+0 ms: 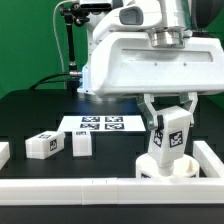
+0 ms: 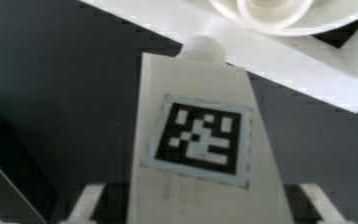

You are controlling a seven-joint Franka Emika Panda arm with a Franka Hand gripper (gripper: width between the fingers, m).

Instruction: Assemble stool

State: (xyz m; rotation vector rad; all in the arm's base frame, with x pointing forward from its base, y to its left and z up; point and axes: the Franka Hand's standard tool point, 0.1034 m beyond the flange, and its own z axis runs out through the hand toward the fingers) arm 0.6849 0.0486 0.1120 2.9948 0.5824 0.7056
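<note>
My gripper (image 1: 170, 118) is shut on a white stool leg (image 1: 168, 135) and holds it upright, tag facing out. The leg's lower end is at the round white seat (image 1: 165, 169), which lies at the exterior view's right in the corner of the rails. I cannot tell whether leg and seat touch. In the wrist view the gripper (image 2: 199, 205) has a finger on each side of the tagged leg (image 2: 197, 120), whose tip points toward a round socket of the seat (image 2: 274, 12). Two more legs (image 1: 42, 145) (image 1: 82, 143) lie on the black table at the exterior view's left.
The marker board (image 1: 100, 124) lies flat behind the loose legs. A long white rail (image 1: 90, 186) runs along the front edge and another (image 1: 212, 160) along the exterior view's right. A black stand (image 1: 70, 45) rises at the back.
</note>
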